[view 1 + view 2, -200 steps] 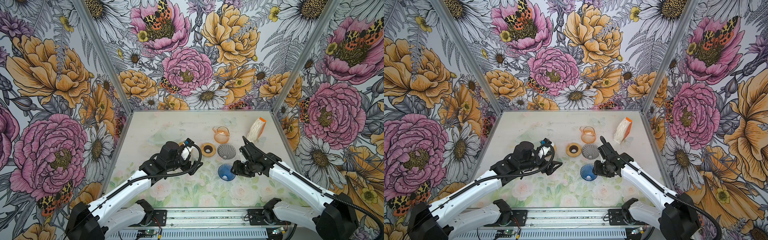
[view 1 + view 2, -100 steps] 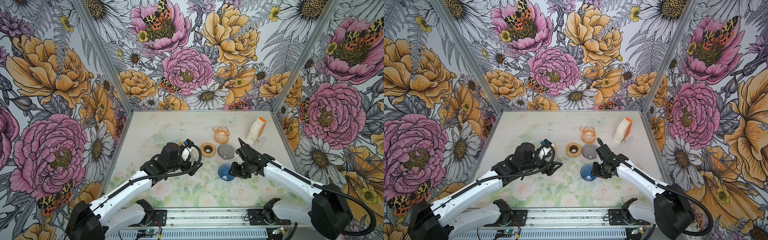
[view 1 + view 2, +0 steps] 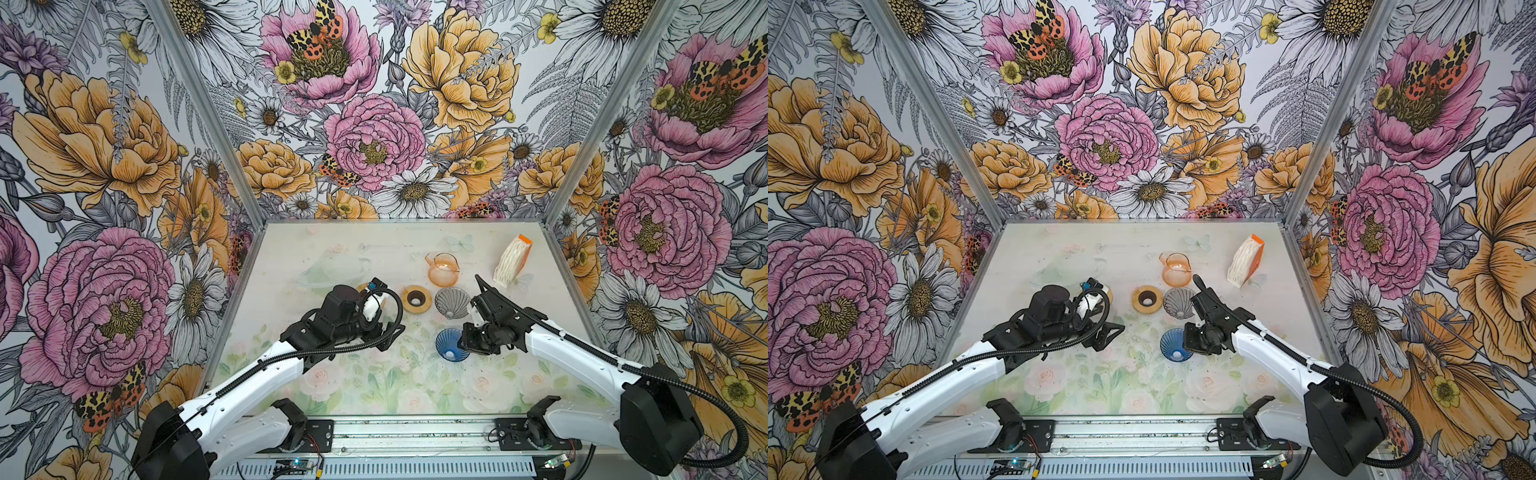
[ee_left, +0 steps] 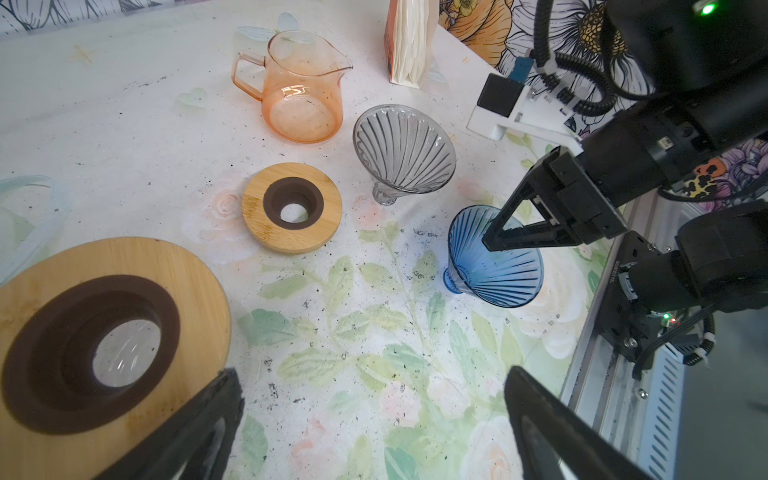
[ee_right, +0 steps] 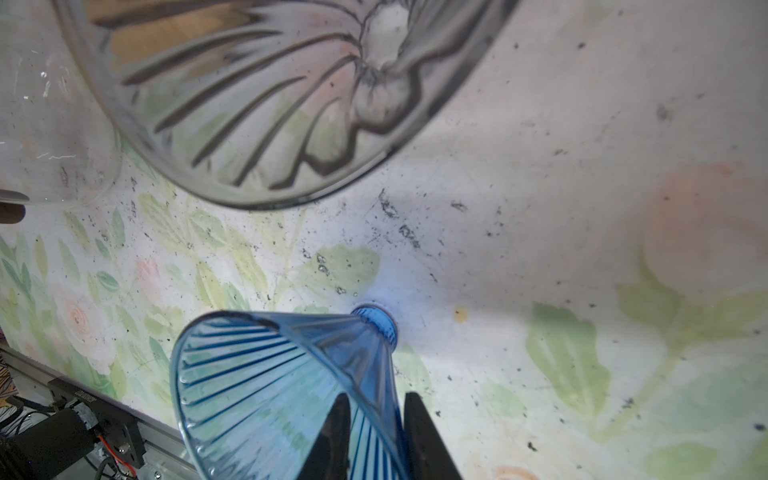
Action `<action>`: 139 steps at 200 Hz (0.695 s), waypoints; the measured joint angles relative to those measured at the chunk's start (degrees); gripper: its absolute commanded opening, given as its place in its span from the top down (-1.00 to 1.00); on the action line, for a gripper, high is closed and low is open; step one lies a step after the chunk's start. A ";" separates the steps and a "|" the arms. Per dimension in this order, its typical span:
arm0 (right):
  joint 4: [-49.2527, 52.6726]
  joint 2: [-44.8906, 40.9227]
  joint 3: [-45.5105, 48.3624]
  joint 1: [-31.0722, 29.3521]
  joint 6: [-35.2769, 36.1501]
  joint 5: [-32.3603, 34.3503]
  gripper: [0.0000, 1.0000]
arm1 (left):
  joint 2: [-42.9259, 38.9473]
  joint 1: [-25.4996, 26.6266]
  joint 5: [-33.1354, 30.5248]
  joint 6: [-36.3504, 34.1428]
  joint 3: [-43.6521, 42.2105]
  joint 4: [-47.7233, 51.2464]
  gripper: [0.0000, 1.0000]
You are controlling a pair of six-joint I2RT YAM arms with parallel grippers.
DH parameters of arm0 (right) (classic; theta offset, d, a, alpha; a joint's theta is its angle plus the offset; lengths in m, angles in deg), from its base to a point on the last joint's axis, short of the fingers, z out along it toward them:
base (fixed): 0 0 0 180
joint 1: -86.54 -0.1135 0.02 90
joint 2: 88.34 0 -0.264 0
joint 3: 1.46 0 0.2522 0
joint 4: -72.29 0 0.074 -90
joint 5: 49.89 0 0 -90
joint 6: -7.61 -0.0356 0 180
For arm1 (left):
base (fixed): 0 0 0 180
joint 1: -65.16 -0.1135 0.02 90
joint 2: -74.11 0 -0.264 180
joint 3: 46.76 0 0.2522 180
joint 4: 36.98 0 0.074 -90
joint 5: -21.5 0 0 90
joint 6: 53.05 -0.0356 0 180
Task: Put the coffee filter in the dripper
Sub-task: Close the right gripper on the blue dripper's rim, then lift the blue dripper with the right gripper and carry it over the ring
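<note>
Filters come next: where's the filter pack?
In both top views the filter pack stands near the table's far right corner, right of the orange jug.

We identify the blue dripper [image 4: 490, 274] and the grey dripper [image 4: 405, 149] as translucent, glossy and ribbed; glass or plastic cannot be told. The orange server [image 4: 303, 95] is clear, smooth and glossy. The small ring [image 4: 254, 212] and the large ring [image 4: 195, 291] are matt pale wood around matt brown collars. The filter stack [image 4: 411, 50] is white matt paper. The tabletop [image 4: 124, 137] is a matt printed sheet, gritty with dark grains; the rail [image 3: 415, 436] along its front edge is dull bare metal.
</note>
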 measured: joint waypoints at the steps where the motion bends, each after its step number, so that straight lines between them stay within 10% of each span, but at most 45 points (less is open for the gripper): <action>1: 0.00 0.00 0.02 0.00 -0.02 0.00 0.57 | 0.00 0.00 0.00 0.00 0.00 0.00 -0.97; 139: 3.08 -2.99 -1.77 -0.20 3.08 1.11 0.93 | -0.11 0.59 -1.36 0.22 0.09 0.00 -0.98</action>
